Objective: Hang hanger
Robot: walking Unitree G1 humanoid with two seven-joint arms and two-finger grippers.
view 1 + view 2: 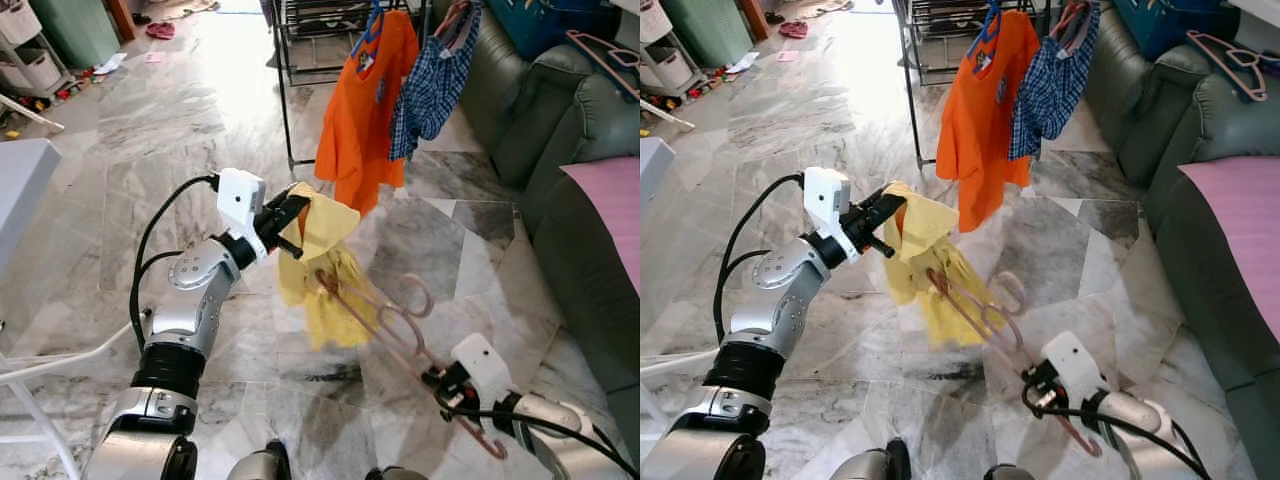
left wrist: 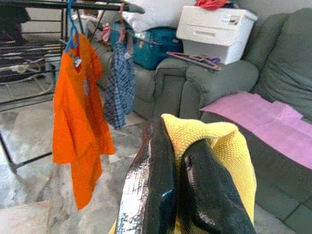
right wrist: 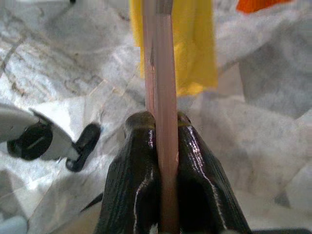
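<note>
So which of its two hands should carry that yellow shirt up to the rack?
Probably the right hand: it clamps the pink plastic hanger, whose hook must reach the black metal drying rack. The left hand only pinches the yellow knitted shirt.

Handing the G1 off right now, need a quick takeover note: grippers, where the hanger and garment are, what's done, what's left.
Left gripper: shut on the yellow garment, holding it up by its top edge above the floor.
Right gripper: shut on the pink hanger, fingers clamped on its bar.
The hanger's far end is in front of the yellow garment, not yet in it.
Drying rack stands ahead, already carrying an orange shirt and a blue checked garment on hangers.
Done: both pieces picked up.
Left: put the garment on the hanger, then probably hook it on the rack.
</note>
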